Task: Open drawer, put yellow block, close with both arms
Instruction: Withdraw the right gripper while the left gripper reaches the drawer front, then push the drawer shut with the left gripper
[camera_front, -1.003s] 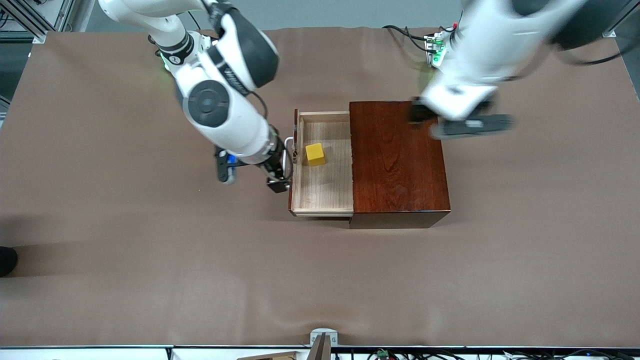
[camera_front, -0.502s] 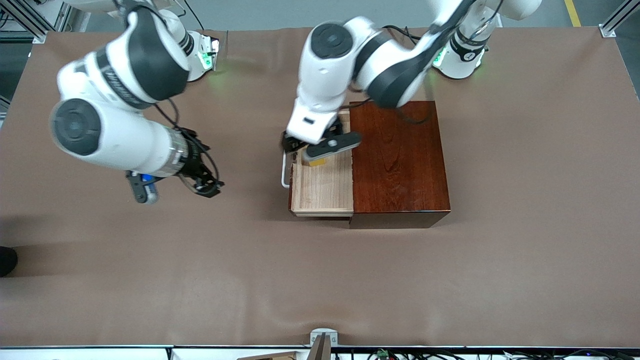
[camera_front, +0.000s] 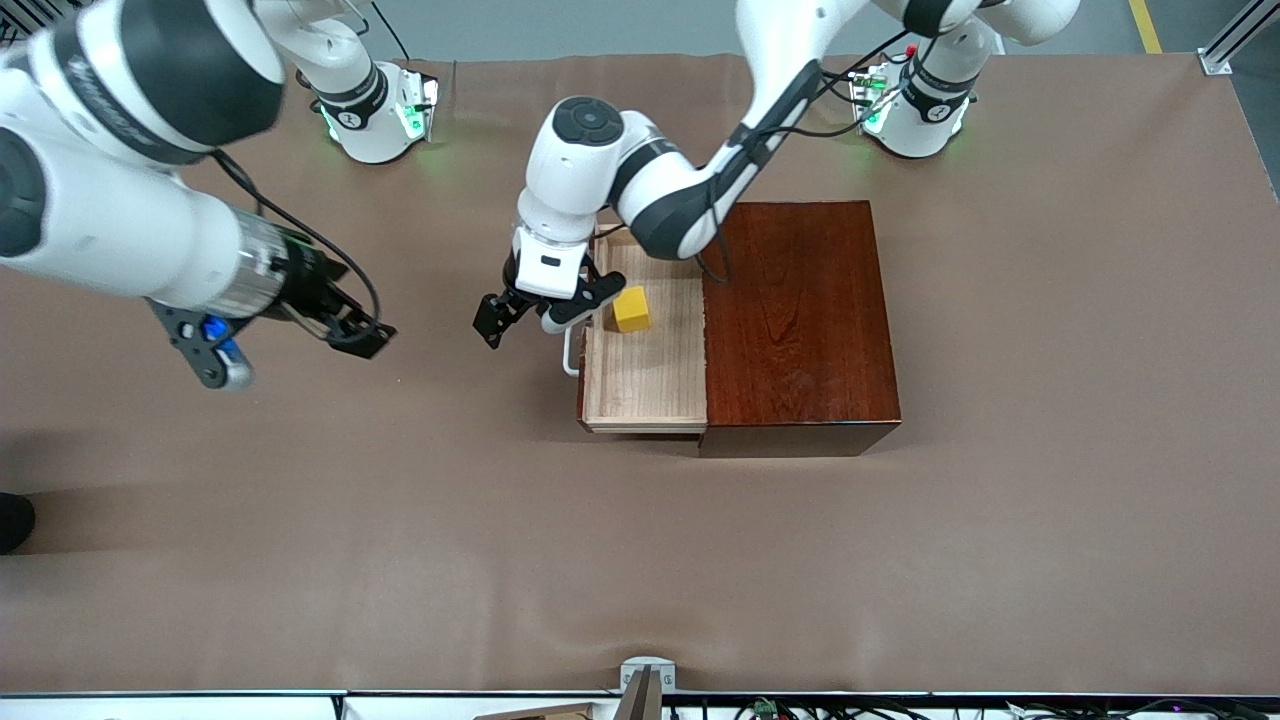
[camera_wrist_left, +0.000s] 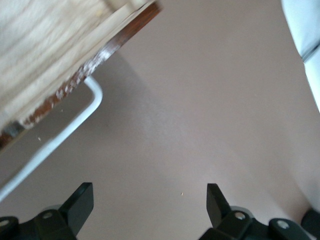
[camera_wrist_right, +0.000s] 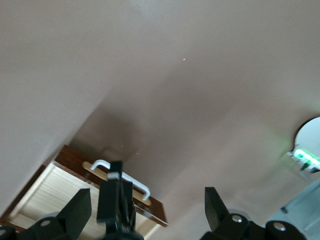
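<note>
Yellow block (camera_front: 631, 308) lies in the open drawer (camera_front: 645, 385). Your released left gripper (camera_front: 512, 317) hovers by the handle (camera_front: 570, 352); push squarely. Right gripper (camera_front: 355, 335), also released, moves up and away.

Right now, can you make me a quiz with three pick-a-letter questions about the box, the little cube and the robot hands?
1. Where is the yellow block?
A. On top of the dark box
B. Inside the drawer
C. On the brown table cover

2. What colour is the drawer's loop handle?
A. White
B. Green
C. Black

3. How is the left gripper right now?
A. Shut on the block
B. Shut on the handle
C. Jaws open, holding nothing

Answers:
1 B, the cube sits on the pale wood floor of the pulled-out drawer.
2 A, the left wrist view shows a white loop on the dark front.
3 C, the left wrist view shows the jaws spread over bare table cover beside the handle.
</note>
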